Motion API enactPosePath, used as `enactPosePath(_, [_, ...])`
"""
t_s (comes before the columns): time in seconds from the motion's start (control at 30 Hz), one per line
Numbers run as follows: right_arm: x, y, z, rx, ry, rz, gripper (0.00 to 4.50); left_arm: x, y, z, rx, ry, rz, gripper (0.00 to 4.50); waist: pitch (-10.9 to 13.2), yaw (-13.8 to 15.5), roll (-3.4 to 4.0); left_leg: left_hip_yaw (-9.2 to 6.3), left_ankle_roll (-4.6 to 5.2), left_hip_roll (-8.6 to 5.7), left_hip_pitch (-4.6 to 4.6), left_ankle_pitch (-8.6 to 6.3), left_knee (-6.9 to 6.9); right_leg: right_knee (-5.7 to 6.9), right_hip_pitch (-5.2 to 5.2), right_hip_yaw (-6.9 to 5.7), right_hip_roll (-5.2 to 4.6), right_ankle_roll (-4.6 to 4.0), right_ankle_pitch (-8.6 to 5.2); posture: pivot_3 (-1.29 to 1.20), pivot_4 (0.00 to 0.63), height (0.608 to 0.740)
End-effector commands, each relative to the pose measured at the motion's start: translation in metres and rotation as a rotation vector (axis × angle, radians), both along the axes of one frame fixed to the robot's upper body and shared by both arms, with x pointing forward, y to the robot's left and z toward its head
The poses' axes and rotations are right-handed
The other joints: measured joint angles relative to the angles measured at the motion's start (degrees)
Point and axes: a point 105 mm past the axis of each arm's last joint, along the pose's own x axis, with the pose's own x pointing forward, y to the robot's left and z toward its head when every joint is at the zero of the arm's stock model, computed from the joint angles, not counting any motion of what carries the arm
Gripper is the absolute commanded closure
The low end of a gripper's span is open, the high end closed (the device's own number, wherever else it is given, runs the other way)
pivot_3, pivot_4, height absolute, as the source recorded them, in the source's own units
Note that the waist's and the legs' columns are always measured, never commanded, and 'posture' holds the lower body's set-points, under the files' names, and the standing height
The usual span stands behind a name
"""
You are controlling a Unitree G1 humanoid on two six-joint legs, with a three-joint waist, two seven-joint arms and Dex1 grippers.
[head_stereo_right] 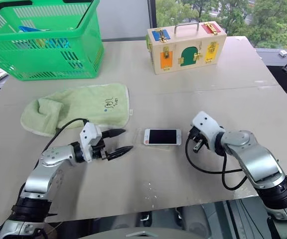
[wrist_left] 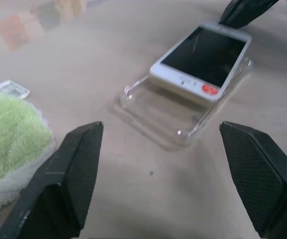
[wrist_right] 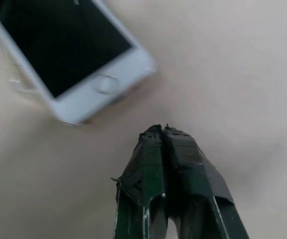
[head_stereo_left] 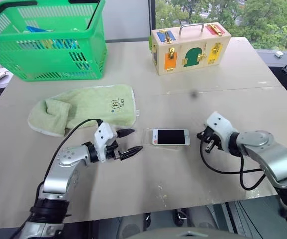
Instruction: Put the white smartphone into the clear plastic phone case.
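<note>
Across the tabletop (head_stereo_left: 133,199), the white smartphone (head_stereo_left: 171,137) lies lengthwise between both arms, only partly seated over the clear plastic phone case (wrist_left: 156,107), whose free end faces the nearer, wide-open, empty left tool (head_stereo_left: 128,143); the right tool (head_stereo_left: 207,138) sits closed, empty.

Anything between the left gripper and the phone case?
Nothing: bare table between the open left gripper and the clear plastic phone case, per the left wrist view.

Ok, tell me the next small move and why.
Probably slide the white smartphone toward the left tool with the shut right tool. It lies only partly over the clear plastic phone case, whose end near the open left tool remains uncovered.
</note>
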Motion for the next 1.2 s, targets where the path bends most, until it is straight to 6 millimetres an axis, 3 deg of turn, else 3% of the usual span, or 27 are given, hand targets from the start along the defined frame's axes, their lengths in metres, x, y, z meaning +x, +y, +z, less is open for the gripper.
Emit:
enactPosePath(0.03, [-0.010,0.015,0.007,0.035,-0.011,0.072,4.48,0.004,-0.003,0.002,0.015,-0.039,-0.008,0.65,0.00,0.06,0.00,-0.01,0.00,0.00,0.00,0.00,0.02,0.01,0.00,0.00,0.00,0.00,0.00,0.00,0.150,0.740])
enactPosePath(0.5, [-0.020,0.030,0.013,0.075,0.000,0.178,4.48,0.010,-0.007,-0.003,0.019,-0.048,-0.012,0.65,0.01,0.03,-0.04,-0.07,0.01,0.05,-0.09,-0.01,0.55,0.29,0.04,0.00,0.00,0.01,0.01,0.00,0.150,0.740])
enactPosePath(1.03, [-0.015,0.021,0.020,0.083,-0.043,0.154,4.48,0.021,-0.020,-0.005,-0.003,-0.039,0.044,0.65,0.01,0.26,-0.04,-0.30,0.02,0.05,-0.04,-0.01,0.79,0.33,0.28,-0.07,0.00,0.02,0.02,0.00,0.150,0.740])
enactPosePath(1.13, [-0.018,0.018,0.027,0.106,-0.042,0.167,4.48,0.021,-0.017,-0.006,-0.016,-0.031,0.060,0.65,0.01,0.35,-0.05,-0.31,0.02,0.04,-0.04,-0.01,0.80,0.33,0.29,-0.07,-0.01,0.02,0.02,0.00,0.150,0.740])
enactPosePath(1.2, [-0.020,0.023,0.043,0.187,-0.058,0.199,4.48,0.019,-0.015,-0.004,-0.031,-0.031,0.051,0.65,0.01,0.42,-0.05,-0.31,0.02,0.04,-0.04,-0.01,0.80,0.33,0.30,-0.07,-0.01,0.02,0.02,0.00,0.150,0.740])
